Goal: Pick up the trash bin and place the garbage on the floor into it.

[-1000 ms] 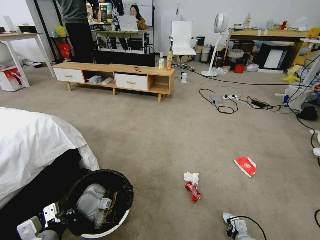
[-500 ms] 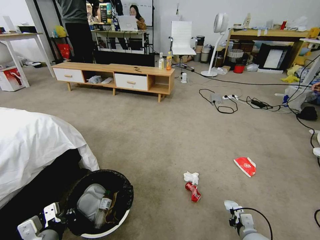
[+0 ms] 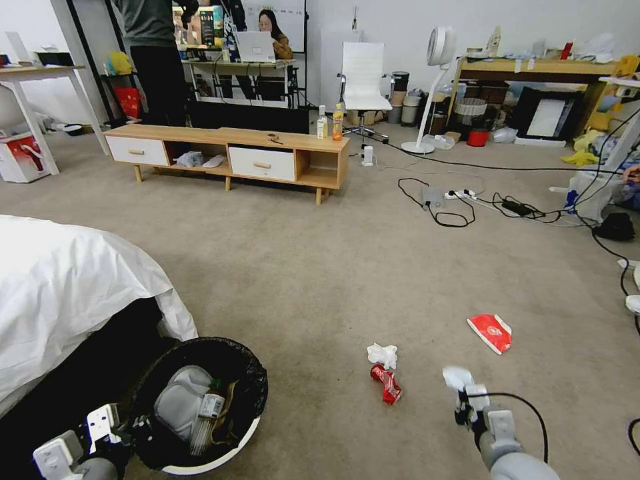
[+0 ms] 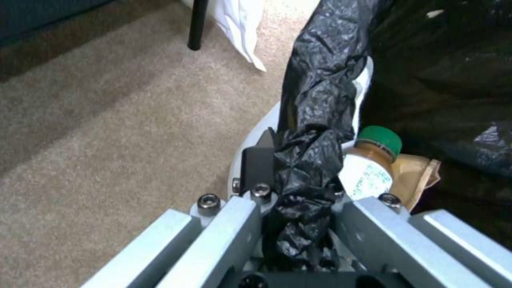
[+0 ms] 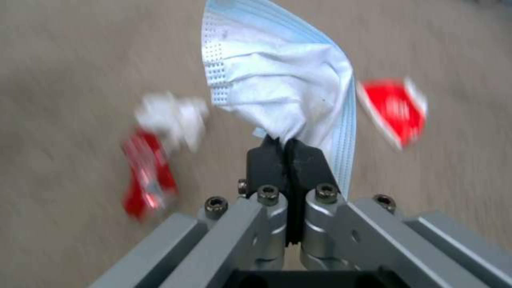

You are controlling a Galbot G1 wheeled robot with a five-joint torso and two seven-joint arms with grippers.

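Right pincer [image 5: 285, 150] clenched on mask [image 5: 277, 88], above floor. Left pincer [image 4: 291, 176] clamps bin [image 3: 193, 407] rim. Advice: carry mask over bin opening, release low, keep bin level.

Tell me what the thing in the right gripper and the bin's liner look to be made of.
Face mask pinched in the right gripper: soft non-woven fabric, matte, pleated, dotted edge seam. Liner on the trash bin, clamped by the left gripper: thin black plastic film, glossy and crinkled.
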